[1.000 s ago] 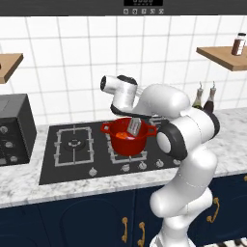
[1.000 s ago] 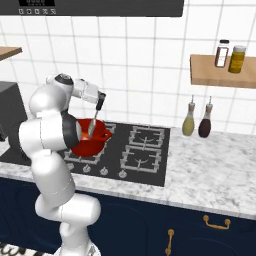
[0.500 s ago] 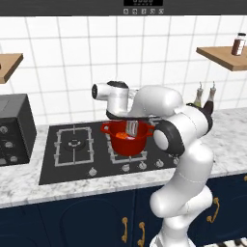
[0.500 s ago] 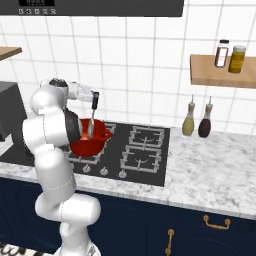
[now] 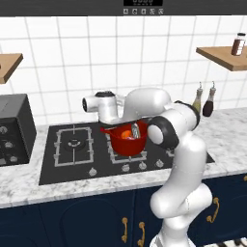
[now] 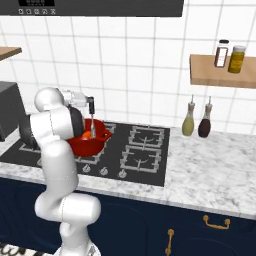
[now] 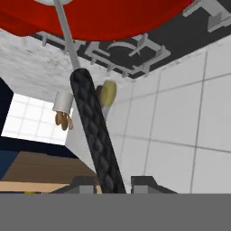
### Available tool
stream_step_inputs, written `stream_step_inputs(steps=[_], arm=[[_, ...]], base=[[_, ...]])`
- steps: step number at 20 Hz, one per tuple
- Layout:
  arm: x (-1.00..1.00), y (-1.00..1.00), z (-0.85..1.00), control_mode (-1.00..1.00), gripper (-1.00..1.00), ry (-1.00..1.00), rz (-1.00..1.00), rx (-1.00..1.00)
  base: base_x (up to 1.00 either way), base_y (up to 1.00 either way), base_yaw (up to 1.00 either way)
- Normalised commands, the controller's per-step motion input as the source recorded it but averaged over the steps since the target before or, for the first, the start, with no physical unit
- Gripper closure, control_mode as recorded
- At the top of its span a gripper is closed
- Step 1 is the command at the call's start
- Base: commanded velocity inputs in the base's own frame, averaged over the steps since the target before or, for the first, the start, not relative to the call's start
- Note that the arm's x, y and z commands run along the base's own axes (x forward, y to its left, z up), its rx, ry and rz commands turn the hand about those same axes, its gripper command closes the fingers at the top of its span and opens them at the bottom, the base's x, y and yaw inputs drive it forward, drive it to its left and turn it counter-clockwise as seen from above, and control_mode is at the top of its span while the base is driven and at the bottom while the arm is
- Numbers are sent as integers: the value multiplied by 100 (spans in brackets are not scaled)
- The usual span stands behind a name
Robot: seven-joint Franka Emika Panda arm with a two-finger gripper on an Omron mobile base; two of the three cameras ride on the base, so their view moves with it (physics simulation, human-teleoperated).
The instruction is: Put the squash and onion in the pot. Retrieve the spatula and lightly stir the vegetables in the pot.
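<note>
**Stirring stage, spatula's in the pot**

So I'm on the last bit here, the stir. The claw point(image 6: 91, 103) is clamped on the spatula point(image 6: 93, 126), and in the hand view I see the dark textured grip running up between the two tips, with the thin metal shaft carrying on past them towards the pot point(image 7: 113, 20). The pot point(image 5: 128, 141) sits right under the claw on the hob point(image 5: 72, 154), and the spatula hangs pretty much straight down from the claw into its mouth.

Something orange shows inside the pot below the claw, which I take to be the squash point(image 5: 126, 134). I can't pick out the onion from here, so I'm only guessing it's in there too.

Next move, I reckon: small gentle sweeps with the head kept low inside the rim, no banging the wall or flicking anything out.

Writing: nothing readable. The bottles point(image 6: 195, 121) way off to the claw's side have no labels I can make out, and the panel up top is just blurry marks
</note>
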Motion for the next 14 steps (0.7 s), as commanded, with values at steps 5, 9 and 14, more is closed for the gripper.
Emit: stream_step_inputs(steps=[5,9,14], arm=[[0,4,-10,-100,100,1,0,1],[0,2,0,-100,100,-3,0,13],[0,5,5,-100,100,-3,0,23]], base=[[0,0,0],[0,0,0],[0,0,0]])
